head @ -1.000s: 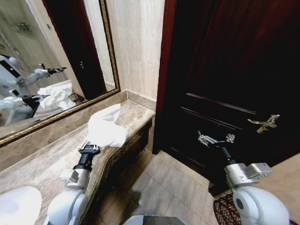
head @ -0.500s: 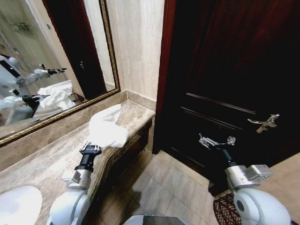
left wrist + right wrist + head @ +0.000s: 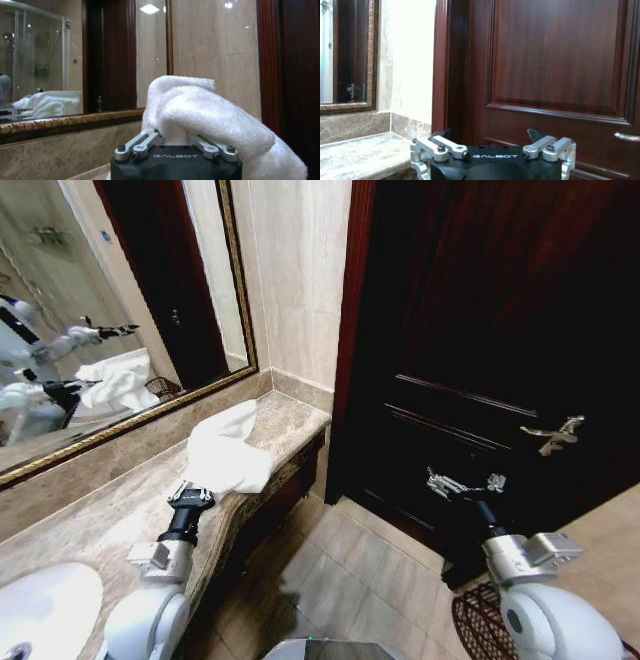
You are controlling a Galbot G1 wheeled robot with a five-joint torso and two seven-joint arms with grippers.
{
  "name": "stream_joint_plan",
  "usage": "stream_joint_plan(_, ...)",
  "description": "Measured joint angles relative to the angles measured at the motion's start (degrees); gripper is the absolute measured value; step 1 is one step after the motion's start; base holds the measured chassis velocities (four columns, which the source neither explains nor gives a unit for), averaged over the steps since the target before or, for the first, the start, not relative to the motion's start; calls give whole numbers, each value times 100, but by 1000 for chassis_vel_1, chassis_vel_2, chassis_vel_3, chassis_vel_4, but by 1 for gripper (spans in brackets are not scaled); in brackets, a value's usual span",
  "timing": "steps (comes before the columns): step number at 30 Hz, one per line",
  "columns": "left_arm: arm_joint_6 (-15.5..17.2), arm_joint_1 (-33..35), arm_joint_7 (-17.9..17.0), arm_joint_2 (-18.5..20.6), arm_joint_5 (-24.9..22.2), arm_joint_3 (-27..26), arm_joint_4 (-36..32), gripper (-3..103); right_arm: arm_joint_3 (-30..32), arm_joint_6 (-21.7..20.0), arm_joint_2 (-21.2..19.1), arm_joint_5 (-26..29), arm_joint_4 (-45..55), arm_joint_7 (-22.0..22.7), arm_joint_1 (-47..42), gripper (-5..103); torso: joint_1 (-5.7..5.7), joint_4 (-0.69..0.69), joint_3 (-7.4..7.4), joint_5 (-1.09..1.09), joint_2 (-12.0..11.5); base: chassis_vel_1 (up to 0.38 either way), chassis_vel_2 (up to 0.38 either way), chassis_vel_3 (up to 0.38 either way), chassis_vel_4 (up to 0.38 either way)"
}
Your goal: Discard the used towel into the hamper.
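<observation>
1. A crumpled white terry towel (image 3: 228, 450) is held in the left hand above the beige marble counter (image 3: 100, 520), near the counter's far end beside the tiled wall.
2. The left hand (image 3: 190, 496) is held well above the counter, at the near edge of the towel; in the left wrist view the towel (image 3: 200, 120) is bunched directly in front of the left hand (image 3: 175, 144) and reaches down between its fingers.
3. The left hand is clamped on the cloth.
4. The right hand (image 3: 462, 483) is held in the air in front of the dark red-brown panelled wooden door (image 3: 500, 330), well apart from the towel; in the right wrist view its fingers (image 3: 435, 144) are spread wide and nothing is held between them.
5. The small round dark red-brown openwork woven hamper (image 3: 478, 620) is partly seen on the tiled floor (image 3: 350, 580) at the robot's right side, behind the right arm and below the door's silver lever handle (image 3: 550, 435).
6. A gold-framed wall mirror (image 3: 100, 300) is mounted above the counter, and a white basin (image 3: 40, 610) is set into the counter's near end.
</observation>
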Motion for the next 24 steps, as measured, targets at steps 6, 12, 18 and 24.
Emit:
stream_joint_plan(6, 16, -10, 5, -2, -6, 28, -35, 12, -8, 30, 24, 4, 0, 1, -24, 100, 0, -1, 0, 1, 0, 31, -67, -53, 69)
stream_joint_plan(12, 19, -13, 6, -16, -2, 86, -71, 12, -25, 34, 76, 8, -1, 10, -23, 100, 0, -1, 0, 0, 0, 62, -46, -44, 53)
stream_joint_plan(18, 41, -11, -8, -39, 33, 187, -167, 12, -67, 34, 128, -2, -1, 6, -64, 100, 0, -1, 0, 0, 1, 65, -51, -55, 61)
stream_joint_plan(24, 37, 12, -48, -87, 164, 368, -199, 12, -58, 36, 165, 1, -1, 6, -145, 100, 1, -1, 0, 1, 1, 51, -70, -51, 59)
